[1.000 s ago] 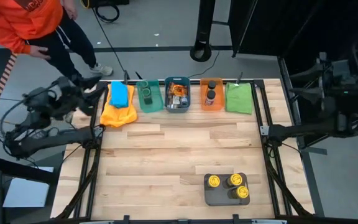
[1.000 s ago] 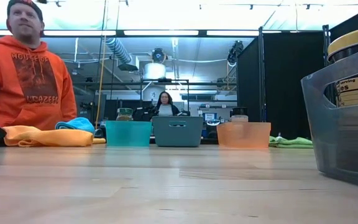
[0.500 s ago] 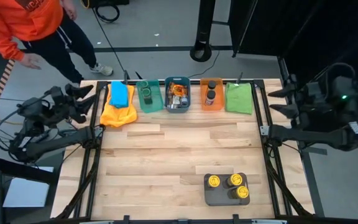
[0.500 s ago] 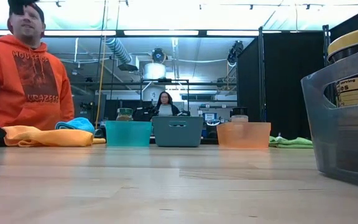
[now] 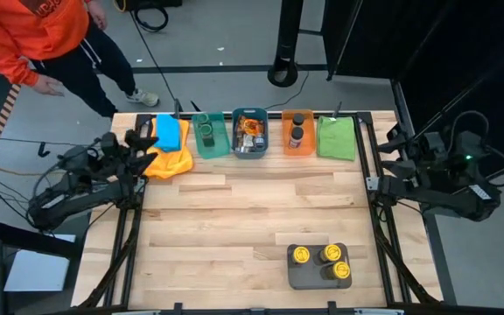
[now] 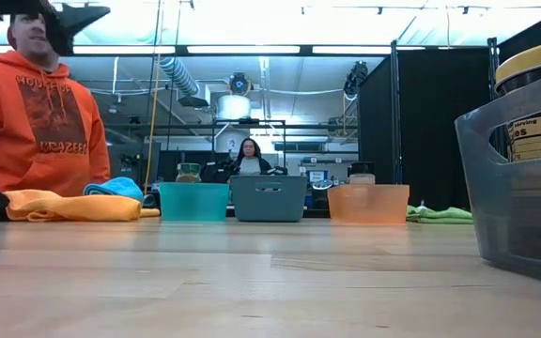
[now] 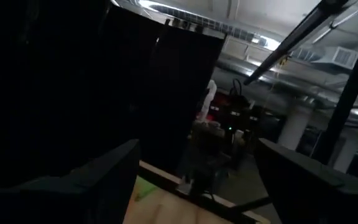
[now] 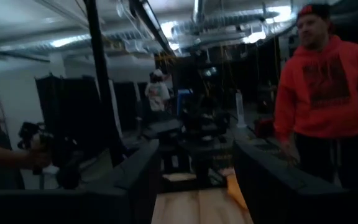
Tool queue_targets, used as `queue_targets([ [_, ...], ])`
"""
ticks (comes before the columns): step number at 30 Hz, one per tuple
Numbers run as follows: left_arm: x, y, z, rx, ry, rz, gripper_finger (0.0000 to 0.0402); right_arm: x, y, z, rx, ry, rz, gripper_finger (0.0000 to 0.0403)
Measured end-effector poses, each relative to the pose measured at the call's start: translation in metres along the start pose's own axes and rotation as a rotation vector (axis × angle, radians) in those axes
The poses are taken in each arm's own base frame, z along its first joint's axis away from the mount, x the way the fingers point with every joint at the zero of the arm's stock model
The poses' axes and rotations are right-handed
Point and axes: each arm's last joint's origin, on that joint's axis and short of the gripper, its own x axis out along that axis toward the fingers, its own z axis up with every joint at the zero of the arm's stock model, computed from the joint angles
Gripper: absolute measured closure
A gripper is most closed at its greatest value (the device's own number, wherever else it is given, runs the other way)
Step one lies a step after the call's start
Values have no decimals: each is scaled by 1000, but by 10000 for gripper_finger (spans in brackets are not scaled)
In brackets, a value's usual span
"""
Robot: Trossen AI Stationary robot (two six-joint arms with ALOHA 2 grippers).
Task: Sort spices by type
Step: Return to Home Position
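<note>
High view: both arms sit off the sides of the counter (image 5: 234, 219). The left end effector (image 5: 141, 144), fingers spread apart and empty, hovers at the far left corner beside a yellow cloth (image 5: 169, 162). The right end effector (image 5: 390, 150), likewise spread and empty, reaches in over the right edge. Three yellow-lidded jars (image 5: 320, 256) stand in a grey tray (image 5: 304, 278) near the front edge. Along the far edge, two green-lidded jars sit in a teal bin (image 5: 196, 142), packets (image 5: 250, 129) fill a blue bin (image 5: 250, 155), and two dark-lidded jars (image 5: 297, 129) stand in an orange bin (image 5: 297, 151). A person (image 5: 33, 35) in an orange hoodie stands past the far left corner.
</note>
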Motion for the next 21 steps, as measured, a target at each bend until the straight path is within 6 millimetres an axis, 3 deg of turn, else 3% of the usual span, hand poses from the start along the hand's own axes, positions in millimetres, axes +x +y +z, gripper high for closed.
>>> queue_targets([
  [12, 11, 12, -35, -55, 36, -40, 80, 11, -19, -68, 101, -60, 47, 196],
  [21, 14, 17, -55, -64, 73, -6, 80, 23, -26, -104, 66, -89, 238, 196],
])
